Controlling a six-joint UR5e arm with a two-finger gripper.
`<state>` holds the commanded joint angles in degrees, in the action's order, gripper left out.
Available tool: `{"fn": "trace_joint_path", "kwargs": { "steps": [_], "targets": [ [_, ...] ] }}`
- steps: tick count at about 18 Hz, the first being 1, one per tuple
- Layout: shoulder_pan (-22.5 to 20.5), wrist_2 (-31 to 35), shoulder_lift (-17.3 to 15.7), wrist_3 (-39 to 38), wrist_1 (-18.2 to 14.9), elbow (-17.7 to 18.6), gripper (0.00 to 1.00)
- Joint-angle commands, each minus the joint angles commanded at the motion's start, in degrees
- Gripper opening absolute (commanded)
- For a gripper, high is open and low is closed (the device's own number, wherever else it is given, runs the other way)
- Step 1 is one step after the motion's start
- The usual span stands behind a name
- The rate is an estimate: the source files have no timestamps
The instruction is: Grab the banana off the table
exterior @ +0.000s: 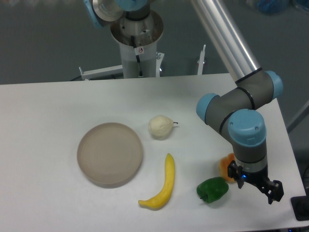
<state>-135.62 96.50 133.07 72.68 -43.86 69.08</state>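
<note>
Dark grey-green wall (43, 38) behind, white metal frame (104, 72) (partly hidden), even light

No text can be read; a small red-and-white sticker (140, 49) on the robot base (137, 46) is illegible.

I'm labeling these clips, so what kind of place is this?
Probably a robotics lab or test bench: an industrial arm with a gripper on a pedestal works over a plain white table set with toy food, such as a banana and pear.
</note>
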Motion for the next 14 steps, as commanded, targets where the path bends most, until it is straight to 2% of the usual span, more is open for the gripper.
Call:
{"fn": "trace_joint_path", "kwargs": {
  "steps": [14],
  "targets": [
    [0.52, -0.09, -1.76, -2.9, 0.0, 0.35, 1.0]
  ]
}}
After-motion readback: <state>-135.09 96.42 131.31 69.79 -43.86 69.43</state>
